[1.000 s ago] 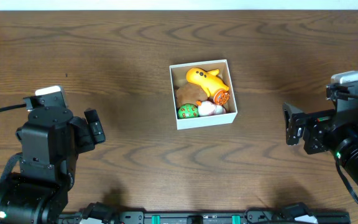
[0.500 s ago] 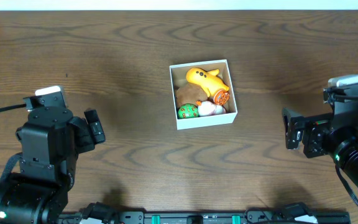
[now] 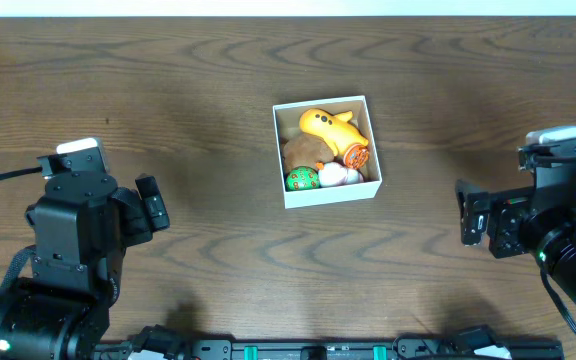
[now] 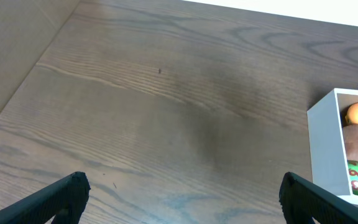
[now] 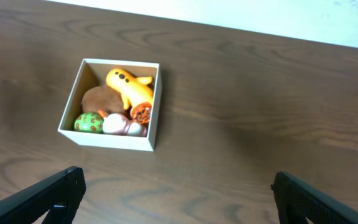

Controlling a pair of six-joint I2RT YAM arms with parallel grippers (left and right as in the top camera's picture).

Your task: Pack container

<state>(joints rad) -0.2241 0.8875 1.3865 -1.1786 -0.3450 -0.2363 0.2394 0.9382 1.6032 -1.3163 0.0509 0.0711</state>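
Near table (image 3: 168, 80) centre, square white container (image 3: 333, 193), open side up, no long axis, edges slightly skewed, toys (image 3: 330, 128) inside; well apart either side, left gripper (image 4: 182, 193) and right gripper (image 5: 179, 190), both spread wide, empty

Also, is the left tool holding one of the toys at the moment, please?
No, the left tool is open over bare table and nothing is gripped in it.
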